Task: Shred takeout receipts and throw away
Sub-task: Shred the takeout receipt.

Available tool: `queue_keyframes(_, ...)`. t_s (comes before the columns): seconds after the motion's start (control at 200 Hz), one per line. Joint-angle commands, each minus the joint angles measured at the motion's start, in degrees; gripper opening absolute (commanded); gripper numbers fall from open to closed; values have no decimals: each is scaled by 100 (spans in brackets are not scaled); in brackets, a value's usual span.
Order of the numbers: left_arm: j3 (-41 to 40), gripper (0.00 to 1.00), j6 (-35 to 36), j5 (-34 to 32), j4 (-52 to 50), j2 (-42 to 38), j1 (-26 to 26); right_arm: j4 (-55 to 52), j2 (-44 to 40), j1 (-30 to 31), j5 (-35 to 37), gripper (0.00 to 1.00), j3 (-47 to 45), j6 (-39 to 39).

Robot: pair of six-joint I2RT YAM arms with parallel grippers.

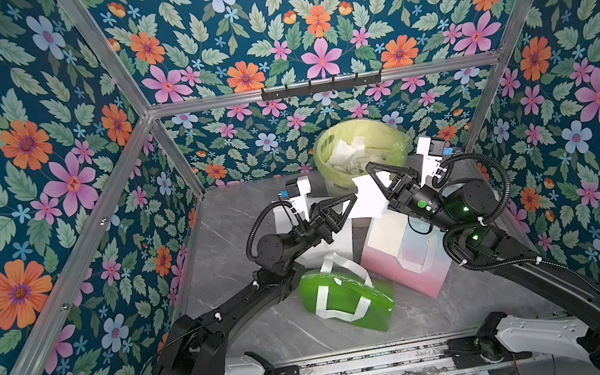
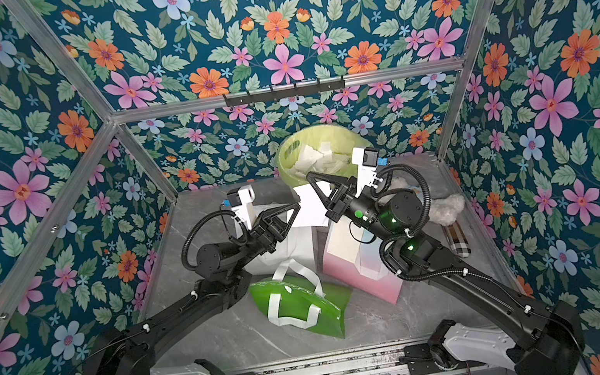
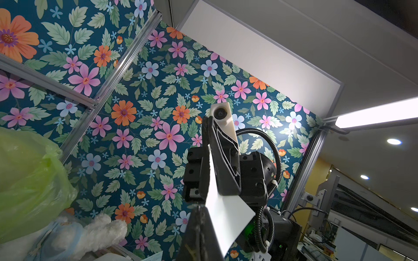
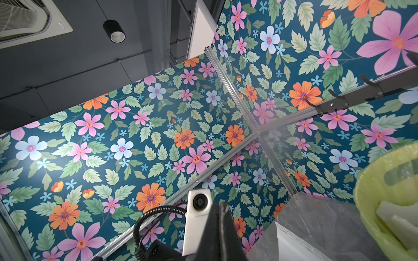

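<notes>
Receipt [image 1: 365, 200] is held aloft near the tabletop's [image 1: 255, 326] far edge, just before the lined bin [image 1: 324, 144]. Left gripper [image 1: 352, 199] and right gripper [image 1: 370, 167] jaws are both closed on it. Its long axis runs roughly far-to-near, face upward. Second receipt [image 1: 384, 238] lies on pink bag [image 1: 427, 278].

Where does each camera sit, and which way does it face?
Both top views: overhead, looking down on table, bin, both arms.
Left wrist: on left arm, looking up at right gripper pinching receipt; left gripper in foreground.
Right wrist: on right arm, looking up at wall, ceiling; right gripper, left arm's camera show.
Shared: bin shows in every view.
</notes>
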Motion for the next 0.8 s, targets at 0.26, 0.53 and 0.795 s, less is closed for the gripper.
queue_keyframes(0.26, 1, 7, -386, -2, 583, 71, 7, 212, 101, -2, -6, 0, 78, 123)
queue_keyframes(0.53, -76, 8, -669, -279, 782, 115, 6, -77, 125, -2, 146, 0, 139, 81)
queue_keyframes(0.795, -89, 9, -816, -337, 921, 192, 4, -81, 183, 1, 175, 0, 160, 78)
